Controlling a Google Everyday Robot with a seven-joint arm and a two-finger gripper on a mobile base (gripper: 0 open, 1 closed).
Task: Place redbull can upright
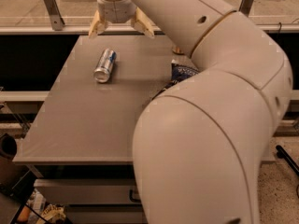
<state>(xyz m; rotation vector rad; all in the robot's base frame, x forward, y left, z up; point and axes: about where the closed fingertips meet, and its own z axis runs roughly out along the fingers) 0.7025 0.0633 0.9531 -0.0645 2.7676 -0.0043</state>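
redbull can (pixel 105 65) lying on its side on the table (pixel 70 125) | gripper (pixel 120 28) above and just beyond the can's far end, fingers spread wide, holding nothing | I judge the can light, stiff, slick, prone to rolling | I'd pinch mid-body, across its width

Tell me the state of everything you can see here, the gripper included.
redbull can: lying on its side on the table, not held.
gripper: open, empty, above the table's far edge, just beyond the can.
chip bag: lying on the table, mostly hidden behind the arm.
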